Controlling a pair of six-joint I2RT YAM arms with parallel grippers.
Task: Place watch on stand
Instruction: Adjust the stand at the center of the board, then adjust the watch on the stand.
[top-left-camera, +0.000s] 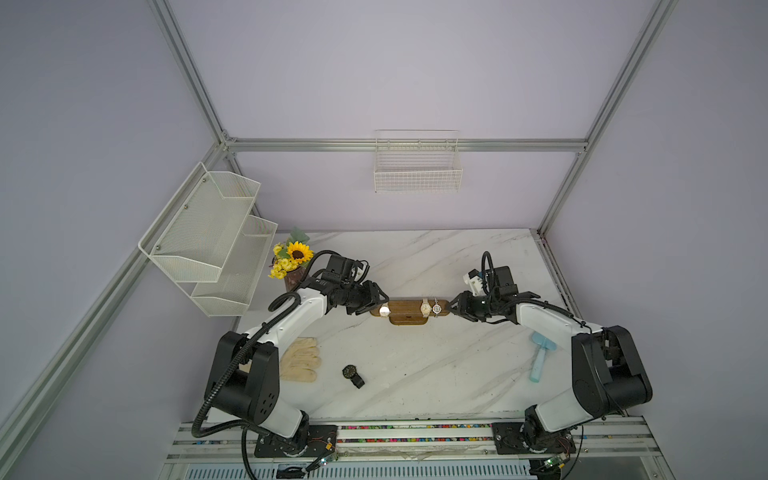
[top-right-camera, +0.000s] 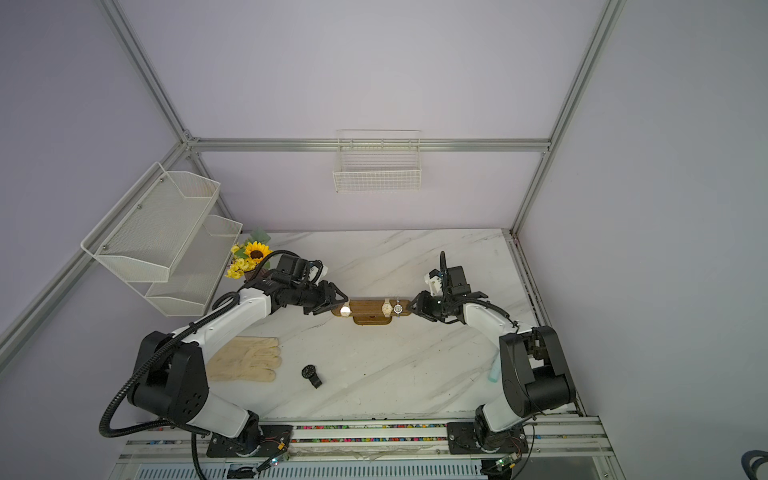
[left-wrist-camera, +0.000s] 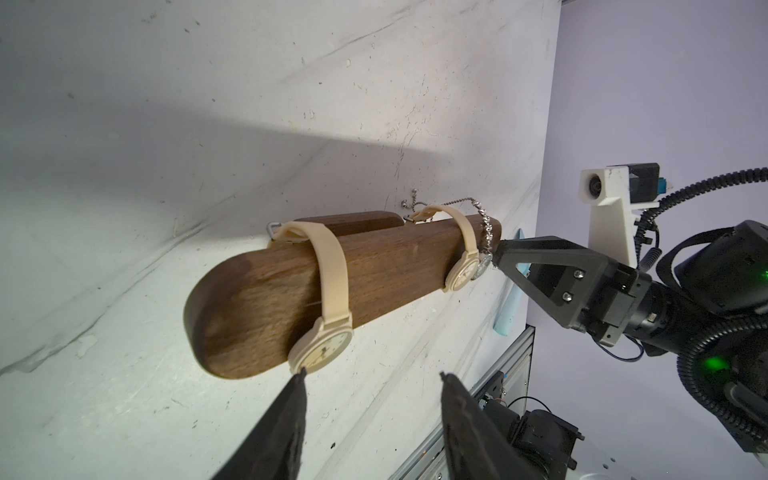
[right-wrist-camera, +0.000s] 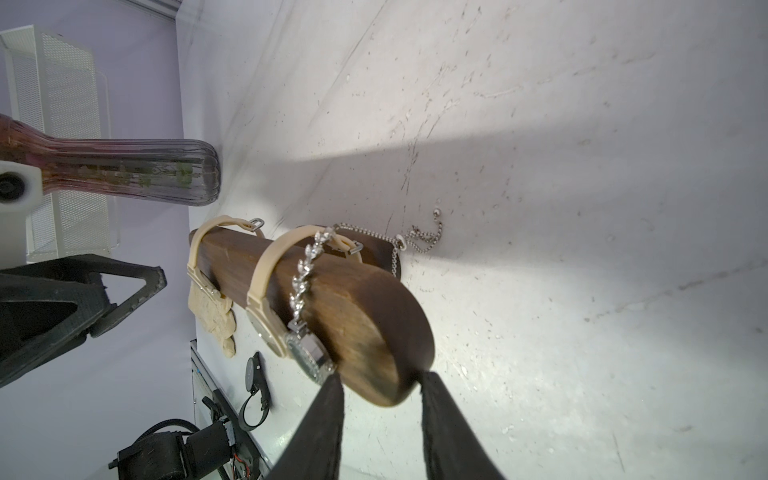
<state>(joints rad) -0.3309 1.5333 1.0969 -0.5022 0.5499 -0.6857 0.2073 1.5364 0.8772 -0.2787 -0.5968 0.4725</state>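
1. Stand (top-left-camera: 409, 309): the wooden bar on its oval base is standing mid-worktop (top-left-camera: 415, 374), running lengthwise between the two hands.
2. First beige watch (top-left-camera: 384, 310): it is hanging over the bar near its left end, with the strap draped across the top and the face to the front.
3. Second beige watch (top-left-camera: 425, 308) and silver watch (top-left-camera: 436, 308): both are hanging side by side near the bar's right end.
4. Black watch (top-left-camera: 353, 375): it is lying on the worktop towards the front, well apart from the stand.
5. Left hand (left-wrist-camera: 372, 376): it is hovering at the bar's left end with its jaws parted and nothing between them. One fingertip is just beside the first beige watch's case.
6. Right hand (right-wrist-camera: 382, 376): it is clamping the bar's right end, just beside the silver watch.
7. Surroundings:
   - Gloves (top-left-camera: 299, 359) are lying near the black watch.
   - A blue brush (top-left-camera: 540, 357) is lying on the right.
   - A vase of sunflowers (top-left-camera: 293, 259) is standing in the back-left corner.
   - A mesh shelf (top-left-camera: 208, 237) and a wire basket (top-left-camera: 417, 166) are hanging on the walls.
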